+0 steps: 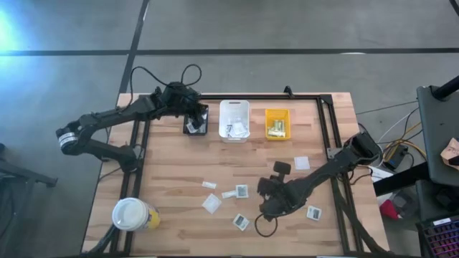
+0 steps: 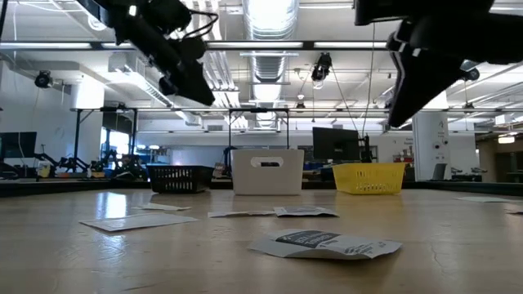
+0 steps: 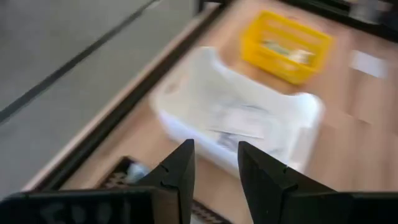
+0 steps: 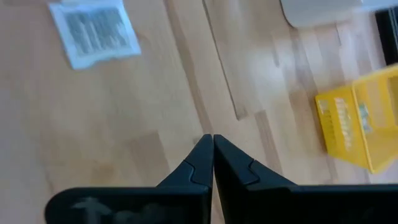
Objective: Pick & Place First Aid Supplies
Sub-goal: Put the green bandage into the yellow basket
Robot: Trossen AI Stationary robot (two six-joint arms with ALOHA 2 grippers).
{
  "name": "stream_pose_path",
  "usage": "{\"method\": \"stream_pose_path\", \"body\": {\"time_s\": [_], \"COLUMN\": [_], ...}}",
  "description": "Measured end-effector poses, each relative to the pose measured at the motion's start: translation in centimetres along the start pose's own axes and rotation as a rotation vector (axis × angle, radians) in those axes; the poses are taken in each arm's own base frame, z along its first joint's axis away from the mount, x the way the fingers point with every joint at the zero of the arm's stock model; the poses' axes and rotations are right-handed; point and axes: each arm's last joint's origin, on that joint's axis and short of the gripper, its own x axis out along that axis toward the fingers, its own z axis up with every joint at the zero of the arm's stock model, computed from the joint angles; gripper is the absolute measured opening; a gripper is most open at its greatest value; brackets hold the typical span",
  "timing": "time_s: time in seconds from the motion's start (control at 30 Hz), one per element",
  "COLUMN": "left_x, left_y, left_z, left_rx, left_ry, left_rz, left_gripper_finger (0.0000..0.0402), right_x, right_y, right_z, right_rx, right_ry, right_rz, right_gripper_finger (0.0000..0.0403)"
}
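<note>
Several small flat packets lie scattered on the wooden table, among them a white one, a dark-printed one and one near my right arm. More packets lie in the white bin and the yellow bin. My left gripper hangs open over the black bin at the far edge, with nothing between its fingers. My right gripper is shut and empty. It slants down over bare wood among the scattered packets, with a printed packet lying ahead of it.
The three bins stand in a row along the far edge. A white-lidded cup with a yellow thing beside it stands at the near left corner. A black metal frame runs around the table top. Another packet lies at the right.
</note>
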Motion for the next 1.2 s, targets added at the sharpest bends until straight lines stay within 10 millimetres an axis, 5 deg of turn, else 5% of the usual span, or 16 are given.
{"method": "stream_pose_path", "body": {"time_s": [0.5, 0.77, 1.2], "left_x": [-1.6, -4.5, -4.6], "left_y": [-11.8, -17.6, -20.1], "left_z": [-2.6, -5.2, -11.3], "left_rx": [0.319, 0.427, 0.353], "left_ry": [0.065, 0.081, -0.03], "left_rz": [-0.398, -0.564, -0.625], "left_gripper_finger": [0.0115, 0.0115, 0.0115], "right_x": [-0.3, 0.5, 0.0], "right_y": [1.0, 2.8, 4.6], "right_z": [-2.8, -1.9, 0.5], "right_rx": [0.089, 0.086, 0.093], "right_ry": [0.02, -0.111, -0.331], "right_rz": [-0.031, 0.134, 0.329], "right_gripper_finger": [0.0008, 0.0008, 0.0008]}}
